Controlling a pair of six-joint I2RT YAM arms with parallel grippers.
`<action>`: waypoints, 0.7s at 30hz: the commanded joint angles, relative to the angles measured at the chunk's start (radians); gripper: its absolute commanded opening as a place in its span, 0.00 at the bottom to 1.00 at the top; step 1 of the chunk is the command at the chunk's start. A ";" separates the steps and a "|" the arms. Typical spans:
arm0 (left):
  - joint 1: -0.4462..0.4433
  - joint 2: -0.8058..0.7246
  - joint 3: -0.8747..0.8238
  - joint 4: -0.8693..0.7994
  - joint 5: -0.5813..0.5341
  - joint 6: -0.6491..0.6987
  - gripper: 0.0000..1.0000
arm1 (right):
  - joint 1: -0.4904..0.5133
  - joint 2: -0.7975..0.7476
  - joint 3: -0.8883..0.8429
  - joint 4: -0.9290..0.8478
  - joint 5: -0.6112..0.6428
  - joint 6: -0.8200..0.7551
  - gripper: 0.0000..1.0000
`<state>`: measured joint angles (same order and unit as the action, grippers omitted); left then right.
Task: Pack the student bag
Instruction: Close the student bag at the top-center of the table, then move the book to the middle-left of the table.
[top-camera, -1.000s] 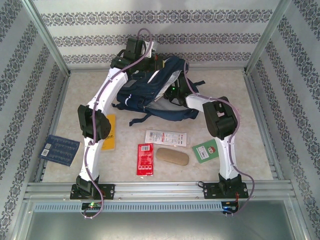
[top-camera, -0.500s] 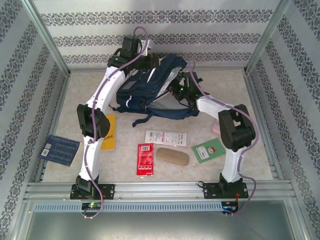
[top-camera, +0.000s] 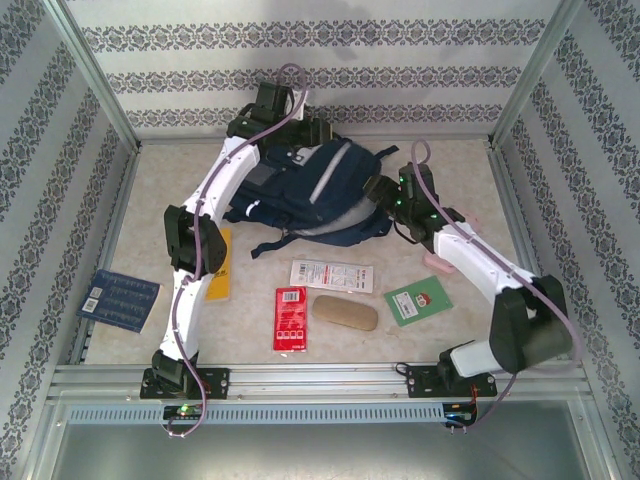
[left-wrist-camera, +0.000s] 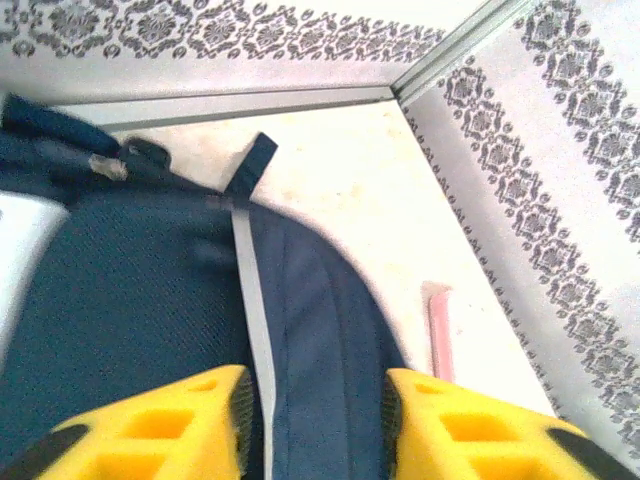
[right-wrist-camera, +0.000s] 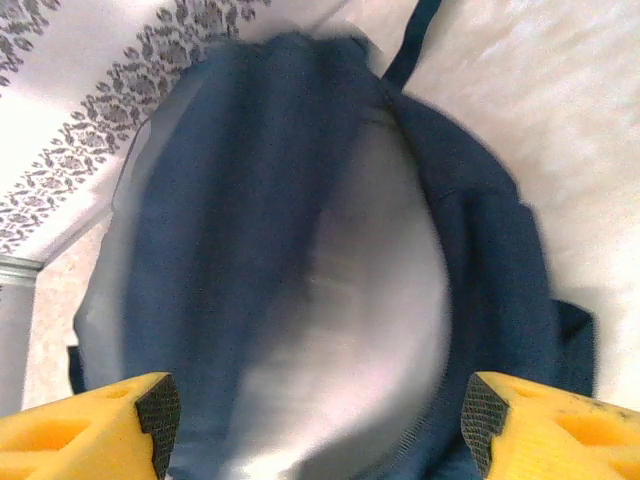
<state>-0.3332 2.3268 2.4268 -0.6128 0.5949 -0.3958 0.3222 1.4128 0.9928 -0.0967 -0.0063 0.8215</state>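
Observation:
The student bag (top-camera: 318, 186), navy with thin white stripes, lies at the back of the table with its mouth toward the right. My left gripper (top-camera: 311, 136) hovers over its far top edge. In the left wrist view the yellow fingers (left-wrist-camera: 200, 420) of this gripper (left-wrist-camera: 315, 385) stand apart, open, above the navy fabric (left-wrist-camera: 150, 300) and a white stripe. My right gripper (top-camera: 381, 190) is at the bag's right side, wide open. It (right-wrist-camera: 318, 400) faces the bag's mouth, where the light grey lining (right-wrist-camera: 370, 320) shows.
In front of the bag lie a white packet (top-camera: 331, 275), a red packet (top-camera: 290, 318), a tan case (top-camera: 345, 312), a green card (top-camera: 419, 301) and a yellow booklet (top-camera: 217, 268). A blue pack (top-camera: 118, 298) sits far left. A pink item (top-camera: 437, 262) lies right of the bag.
The left gripper has opened and the bag has settled lower and flatter. The right gripper has opened wide, and its arm has bent more and drawn back to the bag's right side.

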 joint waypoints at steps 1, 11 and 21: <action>-0.003 -0.114 0.009 -0.006 -0.002 0.009 0.53 | 0.003 -0.080 -0.003 -0.102 0.104 -0.132 0.76; 0.168 -0.729 -0.863 0.105 -0.449 -0.081 0.70 | 0.249 -0.004 0.083 -0.085 -0.104 -0.332 0.70; 0.527 -0.699 -1.226 0.098 -0.481 -0.171 0.80 | 0.470 0.351 0.278 -0.060 -0.281 -0.246 0.72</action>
<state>0.1474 1.6035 1.2263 -0.5121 0.1429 -0.5266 0.7761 1.7245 1.2366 -0.1780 -0.2008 0.5434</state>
